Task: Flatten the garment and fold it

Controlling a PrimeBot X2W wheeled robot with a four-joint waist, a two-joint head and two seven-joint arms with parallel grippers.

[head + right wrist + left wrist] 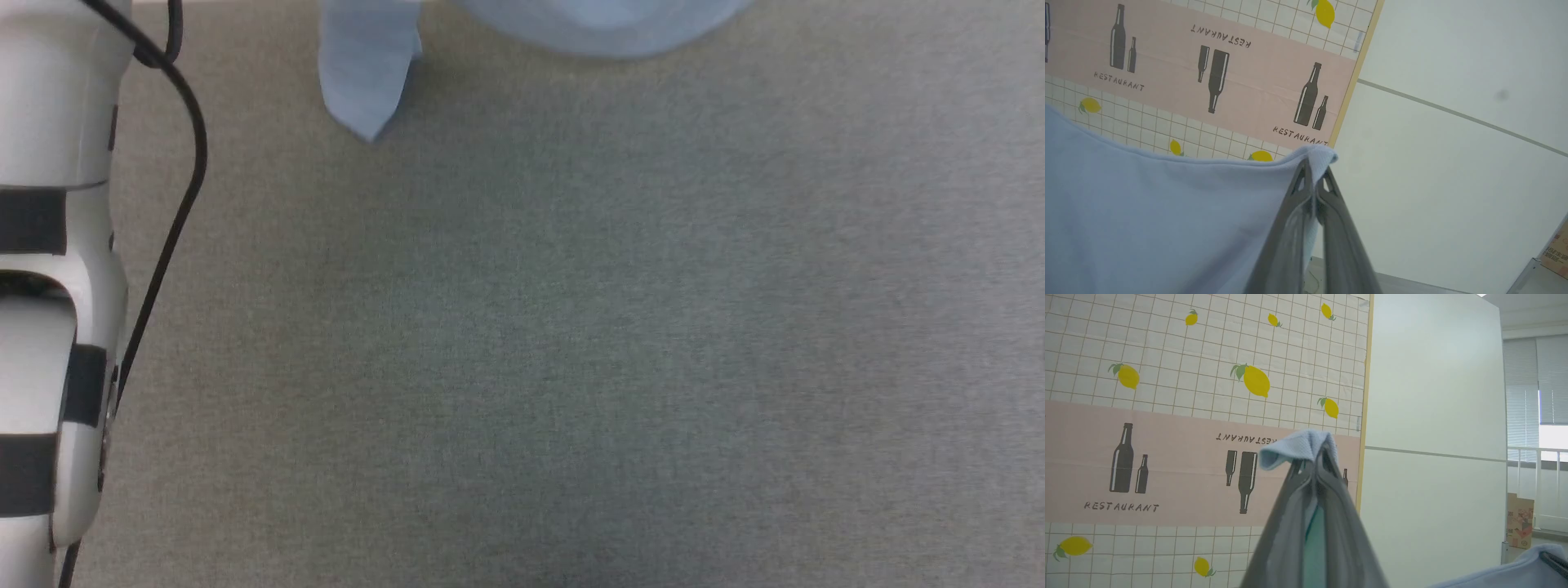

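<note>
While held up above the grey woven surface (571,367), found the garment (1147,224) strung between both grippers. Noted left gripper (1316,455) with fingers pressed together, pinching a folded-over corner of light blue knit at the very tips. Noted right gripper (1312,167) likewise closed, pinching another corner of the fabric. From that corner, traced a taut edge running leftward in right wrist view, with a broad smooth blue panel spread below it. From head view, recorded a pointed blue flap and a rounded blue fold dipping in at the top edge; cannot tell whether touching the surface. Logged pale left forearm (49,245) with dark bands, plus black cable (175,229), along the left edge. Behind both grippers, logged wall covering (1167,375) printed with lemons, bottles and RESTAURANT lettering, beside plain white partition (1433,416). Spotted window blinds (1535,384) and cardboard box (1519,518) at far right of left wrist view.
</note>
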